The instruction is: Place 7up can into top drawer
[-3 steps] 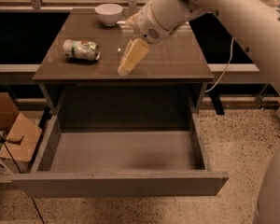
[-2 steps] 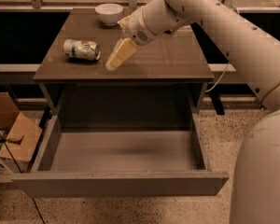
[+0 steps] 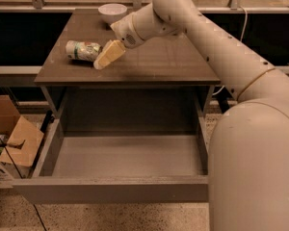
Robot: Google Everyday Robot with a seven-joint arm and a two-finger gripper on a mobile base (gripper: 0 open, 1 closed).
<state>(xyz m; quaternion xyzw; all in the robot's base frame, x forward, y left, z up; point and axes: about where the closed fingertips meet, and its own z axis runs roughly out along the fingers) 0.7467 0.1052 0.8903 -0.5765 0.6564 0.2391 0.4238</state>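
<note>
The 7up can (image 3: 82, 50) lies on its side on the left part of the dark table top (image 3: 154, 61), silver-white with green markings. My gripper (image 3: 105, 59) hangs from the arm that reaches in from the right. Its cream fingers are right beside the can's right end, close to touching it. The top drawer (image 3: 127, 160) is pulled fully out below the table, grey inside, with nothing in it.
A white bowl (image 3: 112, 11) stands at the table's back edge. A cardboard box (image 3: 12, 138) sits on the floor to the left of the drawer. My arm's large shell (image 3: 253, 153) fills the right foreground.
My gripper has moved left across the table top, from the middle to right beside the can. The can and the drawer have not moved.
</note>
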